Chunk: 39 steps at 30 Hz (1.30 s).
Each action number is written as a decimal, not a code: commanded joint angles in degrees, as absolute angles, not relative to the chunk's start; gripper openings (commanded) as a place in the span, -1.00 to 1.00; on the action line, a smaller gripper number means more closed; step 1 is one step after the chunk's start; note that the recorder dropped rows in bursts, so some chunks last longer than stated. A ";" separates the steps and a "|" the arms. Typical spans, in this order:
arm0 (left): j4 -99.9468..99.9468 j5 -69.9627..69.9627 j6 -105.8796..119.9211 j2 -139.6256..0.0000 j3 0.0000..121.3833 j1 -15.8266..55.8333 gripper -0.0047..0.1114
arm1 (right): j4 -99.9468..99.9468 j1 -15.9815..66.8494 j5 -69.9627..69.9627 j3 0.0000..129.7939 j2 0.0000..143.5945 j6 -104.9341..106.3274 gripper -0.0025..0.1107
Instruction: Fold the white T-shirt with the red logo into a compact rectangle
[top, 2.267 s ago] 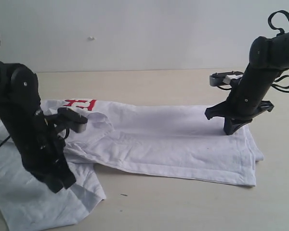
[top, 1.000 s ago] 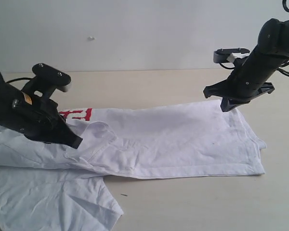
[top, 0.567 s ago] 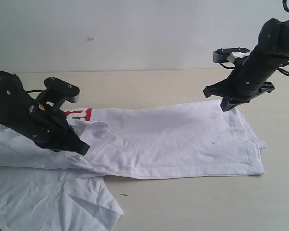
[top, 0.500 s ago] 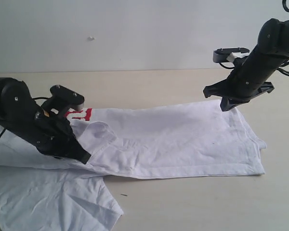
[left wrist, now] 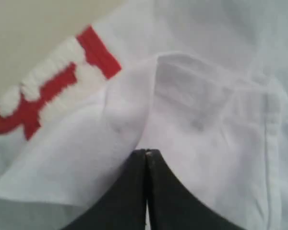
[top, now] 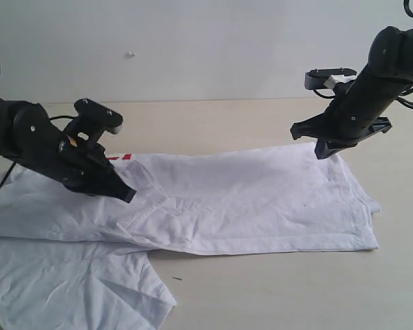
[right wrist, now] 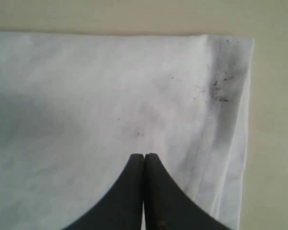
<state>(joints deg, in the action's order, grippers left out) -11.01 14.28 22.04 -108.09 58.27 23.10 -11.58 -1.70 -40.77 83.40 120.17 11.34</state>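
Big pale beige table top (top: 261, 289) under both sets of jaws, flat and smooth. Plain white wall (top: 206, 48) far behind them, with one tiny mark (top: 129, 53) on it. Small dark speck (top: 177, 278) on the bare table, well away from either set of jaws.

Large white cotton T-shirt (top: 248, 199) spread out on the table, reaching from below the left jaws all the way to below the right jaws. Folded over along its length into a long band, a bit wrinkly. One wide part of it lying flat by itself on the near side, away from the left jaws. Straight stitched hem at the end by the right jaws. Little dark spots (right wrist: 218, 88) on the cloth there, just ahead of those jaws and off to one side.

Long red patch with fuzzy white letters (left wrist: 53, 91) on the shirt, close ahead of the left jaws and off to one side, partly tucked under a fold of cloth.

Black left gripper (left wrist: 146, 154) tilted low, jaws pressed tight together, tips right at a raised fold of the white cloth. Black right gripper (right wrist: 144, 157) over the far corner of the shirt, jaws pressed tight together too. Cannot tell whether those tips touch the cloth.
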 commanded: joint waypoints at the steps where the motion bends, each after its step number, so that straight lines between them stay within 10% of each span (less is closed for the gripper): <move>1: -9.23 11.01 22.22 -108.36 61.24 21.48 -0.92 | -11.59 -1.68 -40.66 83.24 119.71 11.93 -0.96; 39: -13.11 31.02 25.00 -108.04 54.48 27.93 -0.92 | -11.93 -1.68 -41.89 83.24 119.71 12.33 -0.96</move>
<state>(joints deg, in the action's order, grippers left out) -13.11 27.41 24.86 -108.25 54.76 27.60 -11.80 -1.70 -42.03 83.40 120.17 11.77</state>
